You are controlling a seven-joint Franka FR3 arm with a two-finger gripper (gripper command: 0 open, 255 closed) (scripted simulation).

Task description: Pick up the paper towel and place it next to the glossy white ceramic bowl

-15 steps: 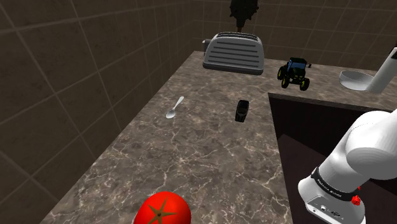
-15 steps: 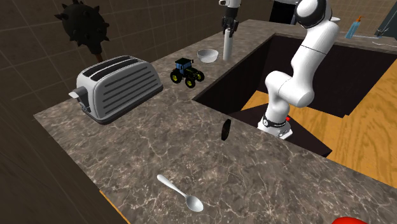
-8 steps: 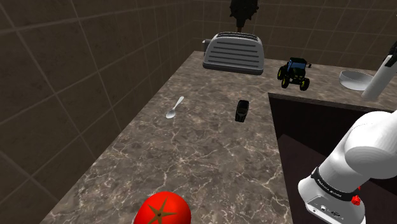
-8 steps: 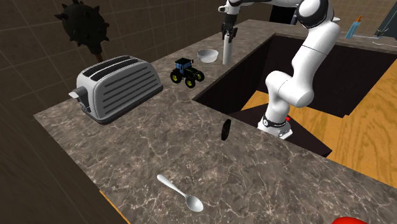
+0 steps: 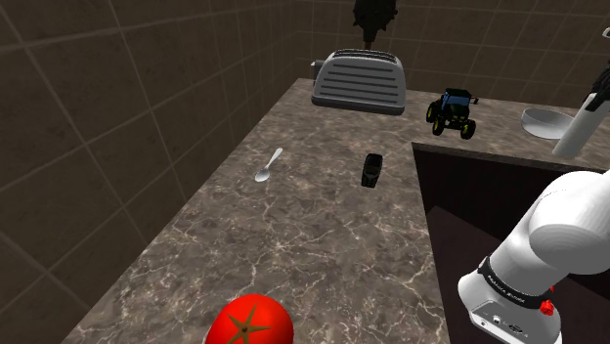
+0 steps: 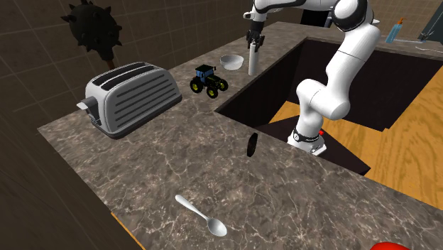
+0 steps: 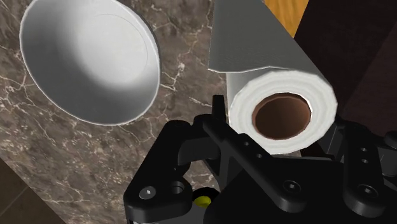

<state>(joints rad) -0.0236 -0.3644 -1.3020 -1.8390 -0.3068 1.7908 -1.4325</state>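
Note:
A white paper towel roll (image 6: pixel 253 61) with a brown core hangs upright at the counter edge, just to the second exterior view's right of the white bowl (image 6: pixel 232 62). My black gripper (image 6: pixel 253 37) is shut on its top end. The wrist view looks down the roll (image 7: pixel 280 89), which sits clasped between the fingers (image 7: pixel 219 118), with the bowl (image 7: pixel 89 60) beside it on the marble. In the shoulder view the roll (image 5: pixel 574 129) leans at the far right next to the bowl (image 5: pixel 544 122). Whether the roll's foot touches the counter is unclear.
On the brown marble counter (image 6: pixel 177 163) are a silver toaster (image 6: pixel 131 96), a blue toy tractor (image 6: pixel 208 80), a spoon (image 6: pixel 202 216), a small black device (image 6: pixel 251 144) and a red tomato (image 5: pixel 249 322). A deep dark recess (image 6: pixel 284 92) holds my base.
The gripper has carried the roll lower, toward the counter beside the bowl. Nothing else has moved.

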